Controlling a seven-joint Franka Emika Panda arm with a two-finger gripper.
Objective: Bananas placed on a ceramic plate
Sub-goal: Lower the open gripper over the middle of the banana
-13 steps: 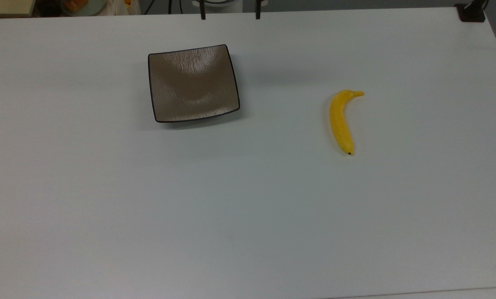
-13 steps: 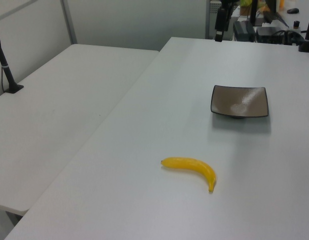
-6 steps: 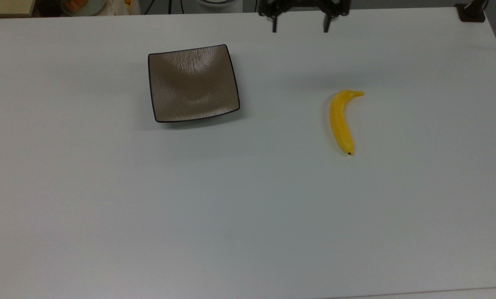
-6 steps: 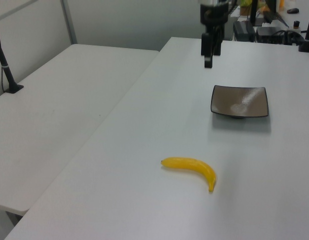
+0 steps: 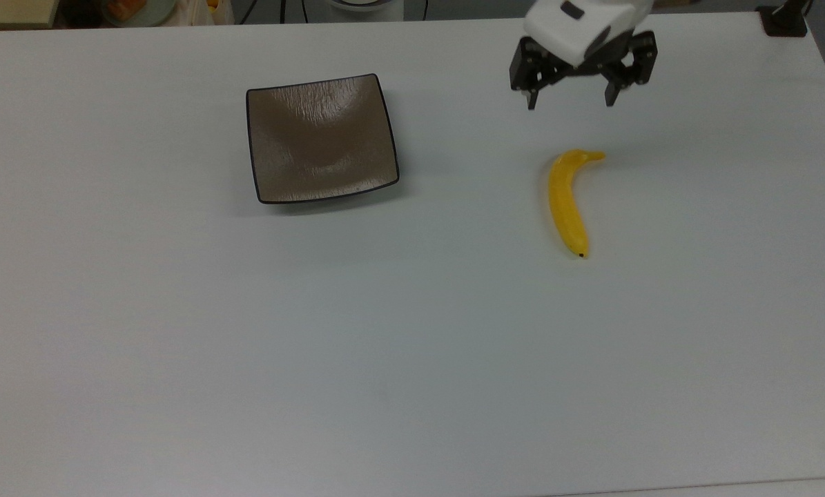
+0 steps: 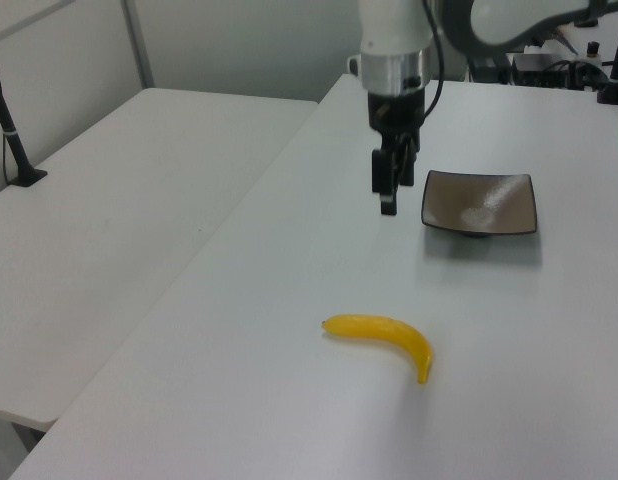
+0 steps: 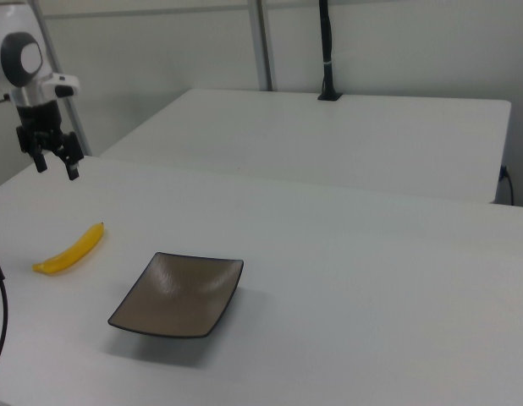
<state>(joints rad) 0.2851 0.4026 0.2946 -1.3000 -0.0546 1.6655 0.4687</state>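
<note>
Down swings the gripper [image 5: 571, 103] beside one banana [image 5: 568, 203], jaws spread wide, empty; one ceramic plate [image 5: 322, 138] well apart.

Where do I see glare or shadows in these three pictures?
In the top view, the ceramic plate carries a pale glare band near its far edge and casts a soft shadow along its near edge. In the left view, a bright white patch sits on the plate, with a grey shadow below it. In the right view, the plate casts a shadow on the table.
</note>
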